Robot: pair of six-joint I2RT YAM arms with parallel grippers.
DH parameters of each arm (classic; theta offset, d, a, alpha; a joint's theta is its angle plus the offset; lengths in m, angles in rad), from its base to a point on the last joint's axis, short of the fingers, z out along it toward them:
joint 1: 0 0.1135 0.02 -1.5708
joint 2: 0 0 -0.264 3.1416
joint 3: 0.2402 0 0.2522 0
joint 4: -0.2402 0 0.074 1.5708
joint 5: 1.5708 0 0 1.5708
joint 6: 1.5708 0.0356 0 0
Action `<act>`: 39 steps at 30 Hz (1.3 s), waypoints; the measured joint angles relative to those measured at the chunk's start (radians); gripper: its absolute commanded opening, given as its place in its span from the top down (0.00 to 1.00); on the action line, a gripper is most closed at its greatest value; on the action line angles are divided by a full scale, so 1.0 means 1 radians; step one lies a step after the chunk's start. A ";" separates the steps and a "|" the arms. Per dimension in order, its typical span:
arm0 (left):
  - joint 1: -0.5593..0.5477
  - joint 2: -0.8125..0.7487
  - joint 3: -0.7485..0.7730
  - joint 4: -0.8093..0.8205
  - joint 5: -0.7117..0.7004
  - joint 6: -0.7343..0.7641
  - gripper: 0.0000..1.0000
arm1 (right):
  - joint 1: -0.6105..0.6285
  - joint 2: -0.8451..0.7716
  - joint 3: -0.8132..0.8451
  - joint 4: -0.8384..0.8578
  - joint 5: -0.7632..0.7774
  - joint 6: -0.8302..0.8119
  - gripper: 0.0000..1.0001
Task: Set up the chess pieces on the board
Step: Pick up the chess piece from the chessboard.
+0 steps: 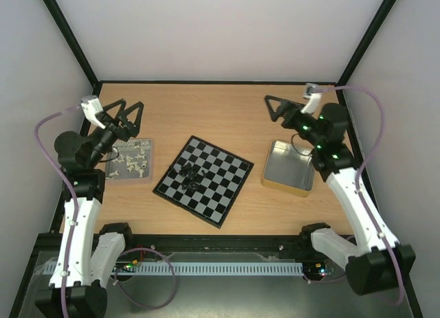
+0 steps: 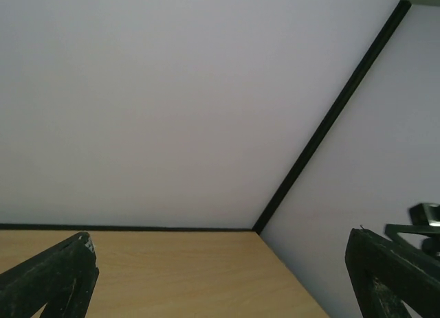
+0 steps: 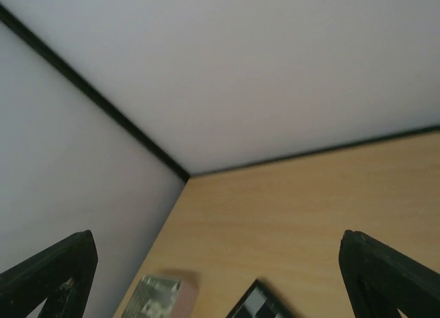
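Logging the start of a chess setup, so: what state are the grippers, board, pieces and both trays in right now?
Left gripper: open, holding nothing.
Right gripper: open, holding nothing.
Board: lying flat, turned at an angle to the table edge.
Black pieces: bunched in a heap on the board, not set out.
Left tray: holds pale pieces, jumbled.
Right tray: empty.
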 measured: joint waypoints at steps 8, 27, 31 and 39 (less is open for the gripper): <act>-0.051 0.060 -0.005 -0.039 0.009 0.042 0.00 | 0.256 0.284 0.048 -0.087 0.097 -0.036 0.37; -0.141 0.171 -0.033 -0.360 -0.199 0.027 0.37 | 0.655 0.721 0.202 -0.198 0.348 0.010 0.67; -0.280 0.279 -0.046 -0.495 -0.294 -0.024 0.50 | 0.651 0.721 0.180 -0.175 0.414 0.054 0.71; -0.461 0.450 -0.046 -0.660 -0.523 -0.134 0.55 | 0.650 0.649 0.029 -0.136 0.538 0.119 0.73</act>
